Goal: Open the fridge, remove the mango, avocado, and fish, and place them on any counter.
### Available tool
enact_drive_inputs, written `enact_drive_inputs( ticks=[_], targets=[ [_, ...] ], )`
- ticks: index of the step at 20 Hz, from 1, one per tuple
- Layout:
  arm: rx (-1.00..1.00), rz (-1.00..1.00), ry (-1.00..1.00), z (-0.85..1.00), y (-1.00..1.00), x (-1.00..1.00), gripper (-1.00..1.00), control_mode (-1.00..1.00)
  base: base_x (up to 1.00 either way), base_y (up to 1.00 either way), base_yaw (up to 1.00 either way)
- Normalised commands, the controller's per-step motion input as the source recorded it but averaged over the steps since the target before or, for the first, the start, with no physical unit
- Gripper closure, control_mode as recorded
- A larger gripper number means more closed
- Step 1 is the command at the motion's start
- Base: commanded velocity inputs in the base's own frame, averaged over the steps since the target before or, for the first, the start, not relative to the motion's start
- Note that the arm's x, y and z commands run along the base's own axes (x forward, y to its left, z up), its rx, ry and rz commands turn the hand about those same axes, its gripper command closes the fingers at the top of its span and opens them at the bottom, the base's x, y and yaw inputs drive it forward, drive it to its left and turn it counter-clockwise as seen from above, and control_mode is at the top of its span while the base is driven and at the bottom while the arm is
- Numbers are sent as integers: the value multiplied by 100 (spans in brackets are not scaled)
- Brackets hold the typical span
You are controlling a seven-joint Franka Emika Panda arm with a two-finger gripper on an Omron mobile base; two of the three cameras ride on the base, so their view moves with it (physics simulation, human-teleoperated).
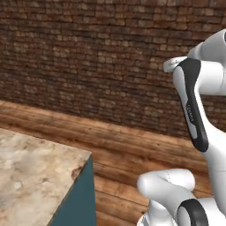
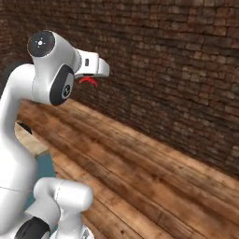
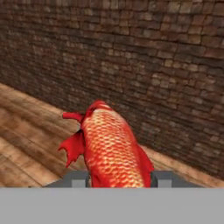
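- From my hand view I see the gripper (image 3: 119,178) closed narrow on the fish (image 3: 113,148): one grey finger (image 3: 78,178) presses its left flank, the other its right flank, at the near end of the body.
- The fish is red and orange with scales; its long axis runs away from the hand, toward 12 o'clock in the hand view, leaning slightly to 11. Red fins stick out at about 9 o'clock, and the far end points at the brick wall (image 3: 153,52).
- In the left base view the counter (image 1: 35,176) sits at 7 o'clock, with the arm (image 1: 194,106) rising at 3 o'clock and bent at the elbow.
- In the right base view the arm stands tall at 9 o'clock, its wrist reaching level toward the wall; a red bit of the fish (image 2: 88,81) hangs just under the hand, high over the wooden floor (image 2: 140,177).
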Motion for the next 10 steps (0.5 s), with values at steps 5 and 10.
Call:
enact_drive_inputs(
  ticks=[5,10],
  targets=[
    [0,0,0,0,0,0,100,100,-27,0,100],
    [0,0,0,0,0,0,100,100,-37,0,100]
  ],
)
